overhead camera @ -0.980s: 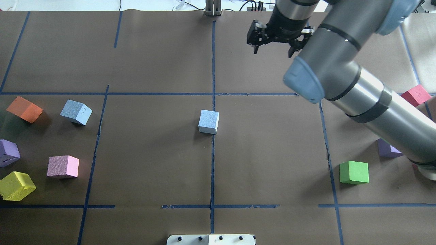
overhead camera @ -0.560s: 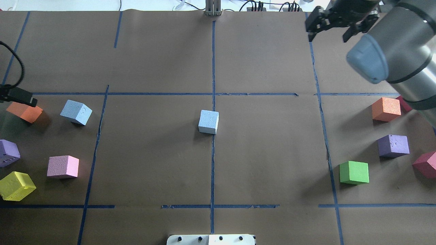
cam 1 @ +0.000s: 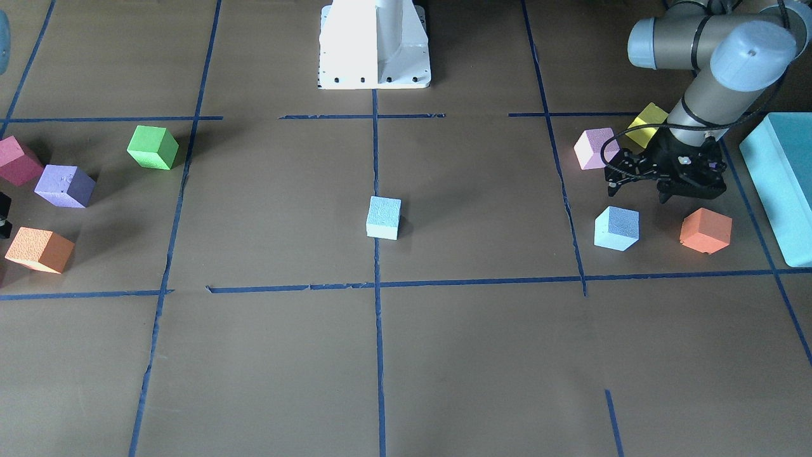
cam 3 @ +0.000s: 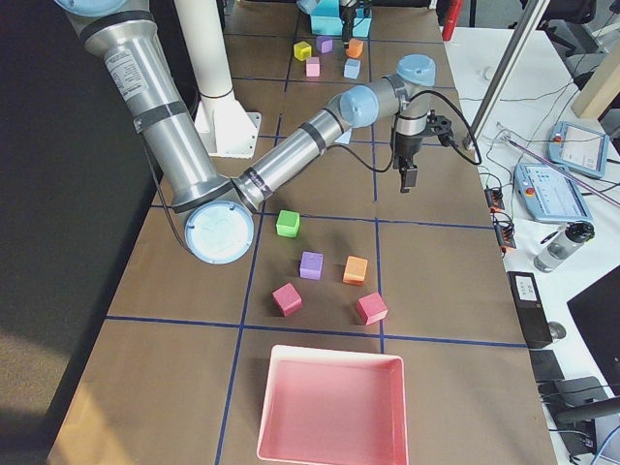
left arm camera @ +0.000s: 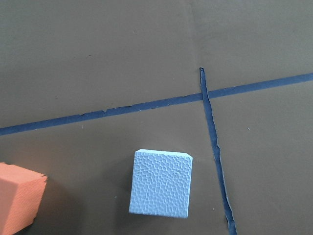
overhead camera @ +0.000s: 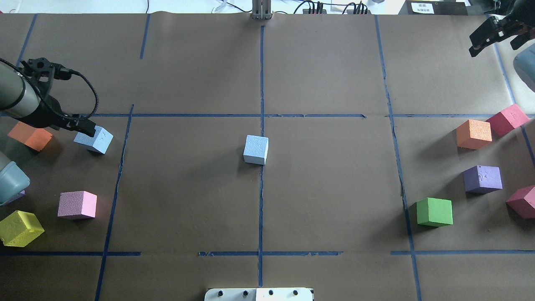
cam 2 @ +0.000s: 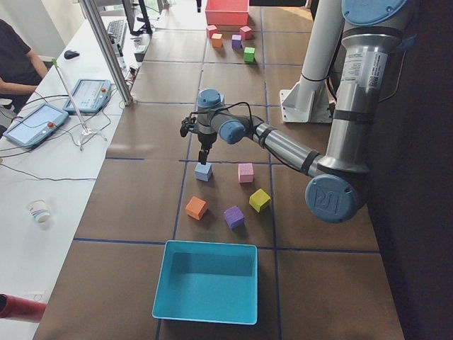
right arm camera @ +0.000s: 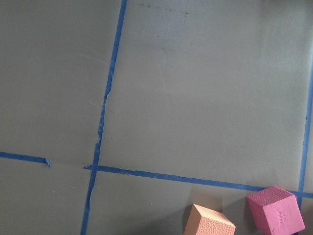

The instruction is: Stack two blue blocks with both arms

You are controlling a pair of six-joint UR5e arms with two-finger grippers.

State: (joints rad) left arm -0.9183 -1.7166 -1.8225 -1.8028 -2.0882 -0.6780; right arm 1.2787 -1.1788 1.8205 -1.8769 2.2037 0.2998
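One pale blue block sits at the table's centre on the blue tape line, also in the front view. The second blue block lies on the left side next to an orange cube; it also shows in the front view and in the left wrist view. My left gripper hovers just above and beside this block, fingers apart and empty. My right gripper is open and empty, high at the far right corner. It is far from both blocks.
On the left are an orange cube, a pink cube and a yellow cube. On the right are orange, red, purple and green cubes. A teal box stands at the left end and a pink tray at the right end.
My right arm has swung from the far middle of the table out to the far right corner. My left arm has come in from the left edge over the left blue block.
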